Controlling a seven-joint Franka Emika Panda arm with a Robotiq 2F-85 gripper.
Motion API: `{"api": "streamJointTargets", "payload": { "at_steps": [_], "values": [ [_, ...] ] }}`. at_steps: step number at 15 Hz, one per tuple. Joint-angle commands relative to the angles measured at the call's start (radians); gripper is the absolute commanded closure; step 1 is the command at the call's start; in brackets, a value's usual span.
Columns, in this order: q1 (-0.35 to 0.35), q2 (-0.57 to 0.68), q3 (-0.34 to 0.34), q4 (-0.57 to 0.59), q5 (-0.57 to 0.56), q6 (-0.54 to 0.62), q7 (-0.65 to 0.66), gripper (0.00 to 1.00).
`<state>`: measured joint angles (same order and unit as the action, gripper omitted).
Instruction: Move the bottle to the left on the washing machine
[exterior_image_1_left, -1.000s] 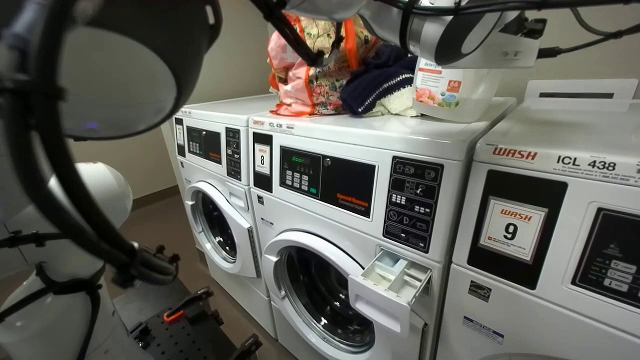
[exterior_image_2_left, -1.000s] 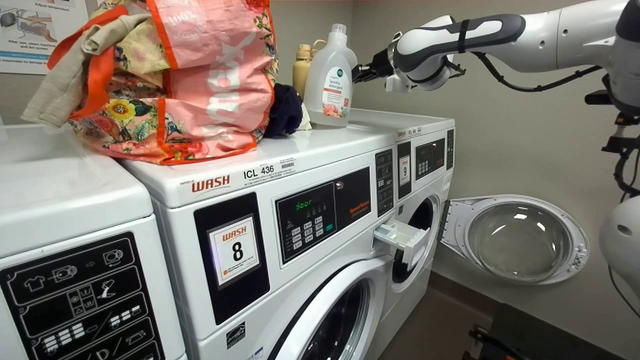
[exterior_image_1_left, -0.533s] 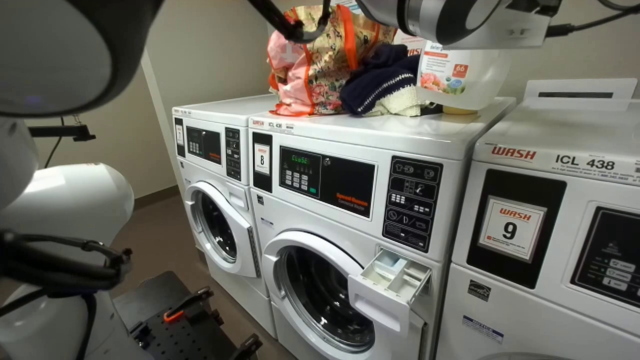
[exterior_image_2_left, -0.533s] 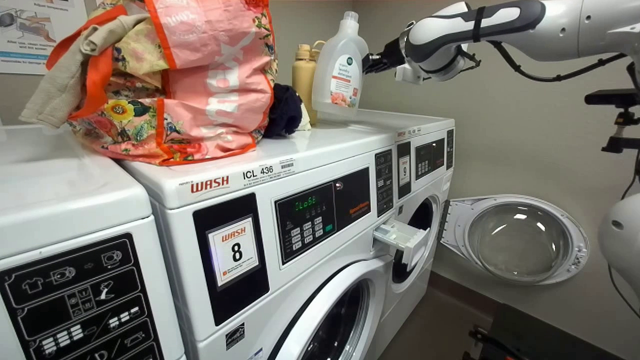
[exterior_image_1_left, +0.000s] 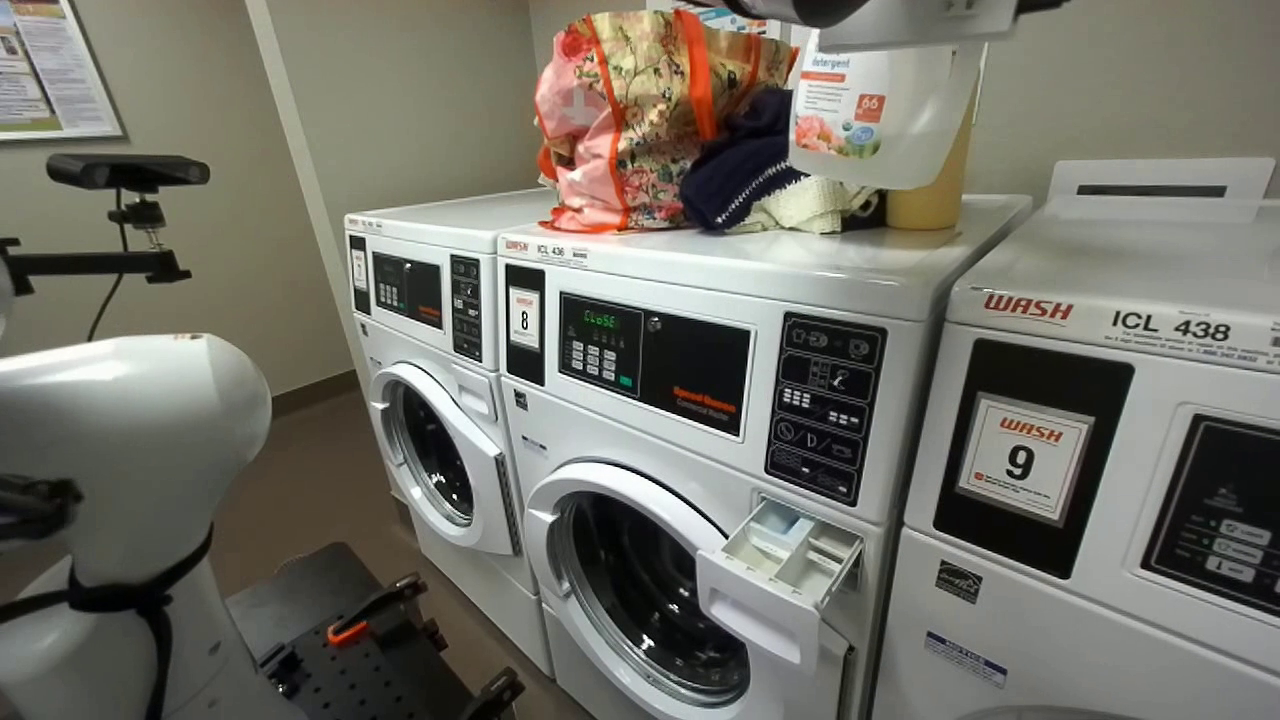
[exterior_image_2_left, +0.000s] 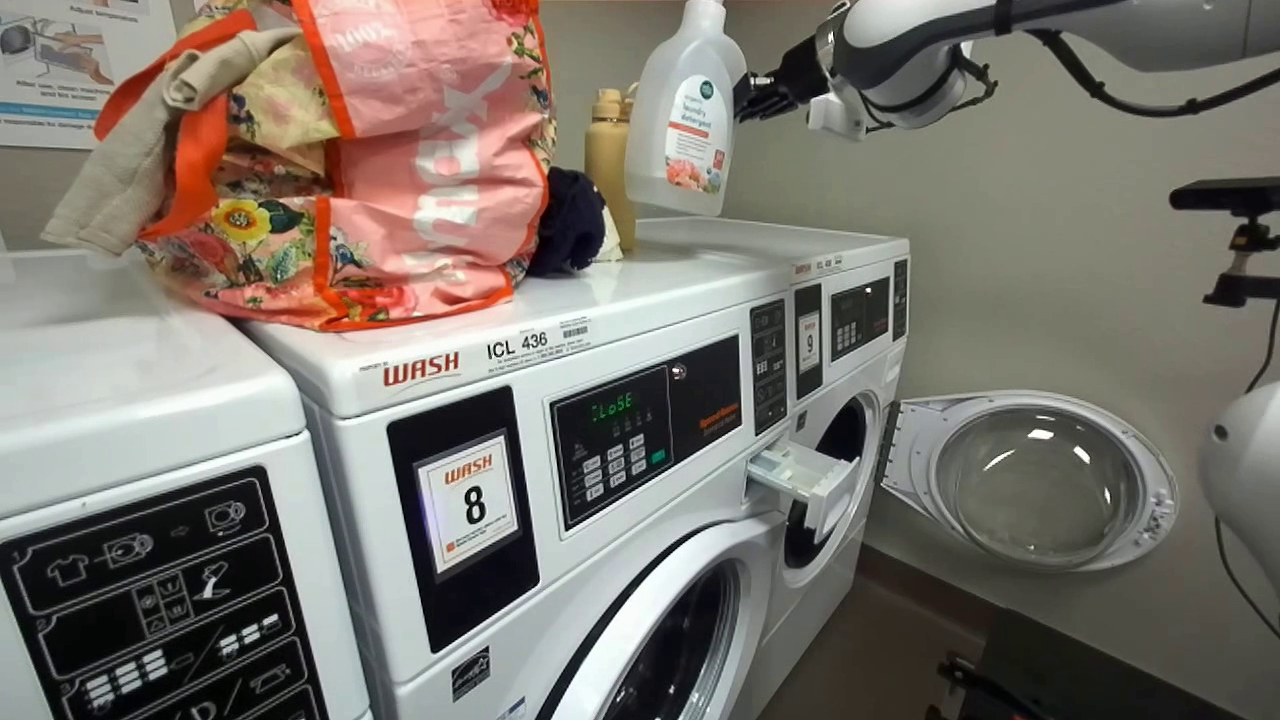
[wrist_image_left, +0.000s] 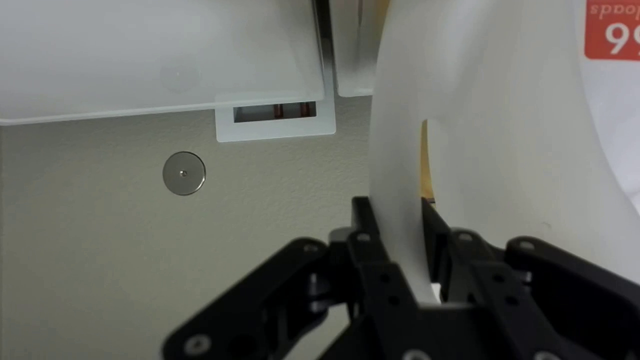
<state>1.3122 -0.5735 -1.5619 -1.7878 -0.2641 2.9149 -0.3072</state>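
I'm finding my gripper (wrist_image_left: 397, 222) matt, the bottle (exterior_image_2_left: 684, 115) smooth, translucent plastic, the washing machine (exterior_image_1_left: 710, 468) glossy; the metal disc (wrist_image_left: 184, 173) is shining, the wall (wrist_image_left: 270, 215) is looking slightly rough.

A laundry room, and a shared one by the look of it! Below the gripper (wrist_image_left: 395, 217) stands the washing machine (exterior_image_1_left: 690, 475), its 8 sign (exterior_image_1_left: 524, 318) showing, its drawer (exterior_image_1_left: 760, 605) standing out; a neighbouring washer (exterior_image_1_left: 1090, 620) wears a 9 sign (exterior_image_1_left: 1027, 460)! Right at the gripper, a bottle (exterior_image_2_left: 688, 130) labelled laundry detergent. Lower, to the gripper's left, a bulging bag (exterior_image_2_left: 430, 150) with dark cloth (exterior_image_1_left: 755, 150) beside it; farther left, an instruction sheet (exterior_image_2_left: 85, 85) on the wall (exterior_image_2_left: 600, 45).
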Motion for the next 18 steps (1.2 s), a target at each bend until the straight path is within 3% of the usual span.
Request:
{"api": "streamJointTargets", "payload": {
  "at_steps": [1,9,18],
  "values": [
    [-0.162,0.076,0.157,-0.064,0.066,-0.015,0.032,0.94],
    [-0.513,0.105,0.523,-0.209,0.162,-0.115,-0.003,0.94],
    [-0.864,0.091,0.897,-0.382,0.312,-0.144,-0.065,0.94]
  ]
}}
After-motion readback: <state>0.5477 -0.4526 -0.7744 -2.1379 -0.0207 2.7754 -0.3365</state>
